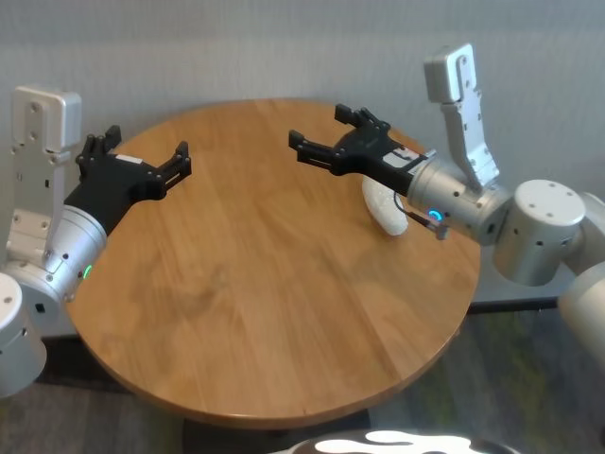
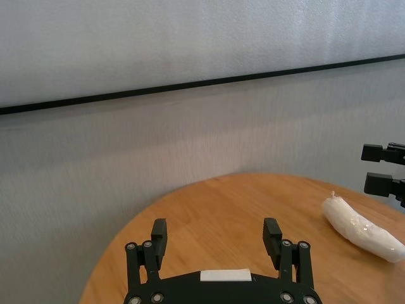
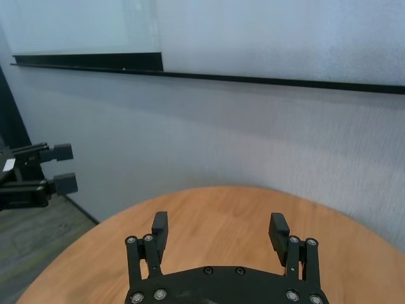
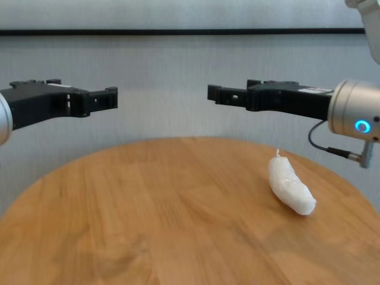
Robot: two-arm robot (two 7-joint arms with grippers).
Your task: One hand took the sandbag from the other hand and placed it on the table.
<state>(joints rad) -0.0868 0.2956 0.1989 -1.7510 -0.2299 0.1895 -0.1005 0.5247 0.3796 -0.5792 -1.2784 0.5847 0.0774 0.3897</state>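
The white sandbag (image 1: 383,210) lies on the round wooden table (image 1: 265,284) at its right side, partly behind my right wrist. It also shows in the chest view (image 4: 290,187) and the left wrist view (image 2: 364,228), tuft end pointing away from me. My right gripper (image 1: 319,130), with the blue ring, is open and empty. It hovers above the table, up and to the left of the sandbag, apart from it. My left gripper (image 1: 142,149), with the green ring, is open and empty above the table's left edge.
A grey wall with a black rail stands behind the table. In the chest view the two grippers (image 4: 110,98) (image 4: 215,94) face each other above the table (image 4: 148,214) with a wide gap between them.
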